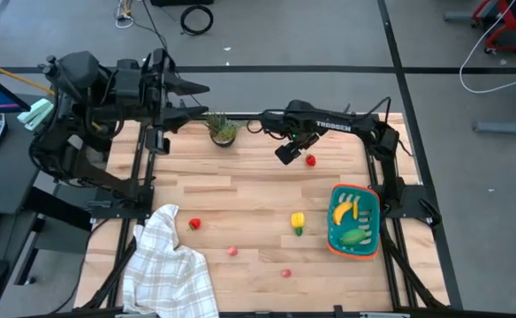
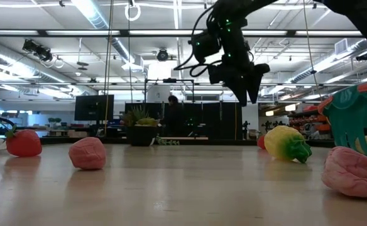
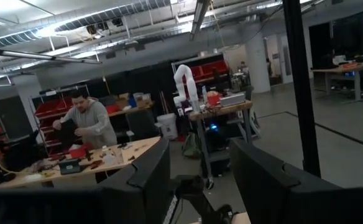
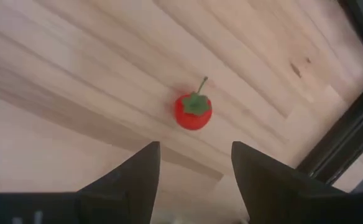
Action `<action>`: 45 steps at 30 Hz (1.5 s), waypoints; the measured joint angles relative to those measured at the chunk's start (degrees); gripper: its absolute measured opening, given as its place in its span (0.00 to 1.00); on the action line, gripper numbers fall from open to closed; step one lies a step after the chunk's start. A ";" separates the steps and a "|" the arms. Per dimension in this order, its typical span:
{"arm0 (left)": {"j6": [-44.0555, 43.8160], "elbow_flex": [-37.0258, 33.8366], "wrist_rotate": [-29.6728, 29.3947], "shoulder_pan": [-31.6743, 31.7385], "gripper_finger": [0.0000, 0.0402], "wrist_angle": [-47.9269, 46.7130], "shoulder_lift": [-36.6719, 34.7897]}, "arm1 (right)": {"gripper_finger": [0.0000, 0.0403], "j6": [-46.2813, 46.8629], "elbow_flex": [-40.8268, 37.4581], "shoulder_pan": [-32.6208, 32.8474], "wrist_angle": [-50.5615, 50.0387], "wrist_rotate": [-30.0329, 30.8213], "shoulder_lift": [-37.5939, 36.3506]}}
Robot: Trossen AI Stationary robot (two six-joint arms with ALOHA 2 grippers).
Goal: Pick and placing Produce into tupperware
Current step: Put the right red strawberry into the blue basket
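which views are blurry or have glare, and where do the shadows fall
Low view: the nearest pink fruit looks soft, and ceiling strip lights glare. Right wrist view: the red fruit is sharp, the open right gripper blurred. High view: evenly lit, faint shadows beside the cloth.

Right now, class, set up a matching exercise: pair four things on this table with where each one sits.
Things:
1. banana
2. yellow pepper
3. checked cloth
4. potted plant

Places:
A. far edge of the table, between the arms
B. inside the teal basket
C. near left corner
D. bare wood just left of the basket

Pairs: 1-B, 2-D, 3-C, 4-A
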 joint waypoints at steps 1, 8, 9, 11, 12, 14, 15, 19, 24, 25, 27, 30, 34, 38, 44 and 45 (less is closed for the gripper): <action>-0.13 0.00 0.00 0.00 0.43 0.00 0.02 | 0.52 -0.19 -0.98 -0.36 0.12 -0.52 -0.12; -1.01 0.00 -0.02 0.00 0.41 -0.02 0.04 | 0.52 1.26 -13.27 -2.87 2.04 -2.58 -4.18; -1.00 0.00 0.00 0.00 0.41 0.00 0.04 | 0.52 1.69 -15.15 -3.01 3.94 -3.06 -4.93; -0.90 0.00 0.00 0.00 0.41 0.00 0.04 | 0.52 2.53 -18.69 -3.27 9.02 -4.95 -6.65; -0.47 0.00 0.00 0.00 0.41 0.02 0.04 | 0.52 2.68 -20.24 -3.22 11.77 -5.86 -7.65; 0.78 0.00 -0.04 0.00 0.40 0.00 0.04 | 0.52 2.55 -22.97 -3.17 17.41 -6.95 -9.41; 1.29 0.00 -0.04 0.00 0.40 0.03 0.04 | 0.52 2.40 -24.18 -3.05 20.04 -6.95 -10.13; 1.50 0.00 -0.04 0.00 0.40 0.03 0.04 | 0.52 2.29 -26.47 -3.17 27.35 -6.88 -12.04; 1.50 0.00 -0.04 0.00 0.40 0.03 0.04 | 0.52 1.34 -27.10 -4.34 28.57 -5.84 -11.88; 1.50 0.00 -0.02 0.00 0.40 0.00 0.07 | 0.52 1.23 -27.10 -4.54 28.60 -5.43 -11.83; 1.50 0.00 -0.04 0.00 0.40 0.03 0.07 | 0.52 1.19 -27.10 -4.75 29.18 -4.10 -11.70; 1.50 0.00 -0.04 0.00 0.40 0.00 0.07 | 0.52 1.12 -27.10 -5.29 30.96 -3.68 -11.46; 1.49 0.00 -0.04 0.00 0.39 0.00 0.09 | 0.52 1.28 -27.10 -5.34 31.55 -3.65 -11.47; 1.43 0.00 -0.04 0.00 0.38 0.00 0.09 | 0.52 1.23 -27.11 -5.34 31.53 -3.58 -11.46; 0.36 0.00 -0.03 0.00 0.39 -0.04 0.09 | 0.52 1.63 -28.00 -5.41 32.74 -3.36 -11.48; 0.30 0.00 -0.03 0.00 0.39 -0.04 0.09 | 0.52 1.69 -28.69 -5.41 33.27 -3.23 -11.48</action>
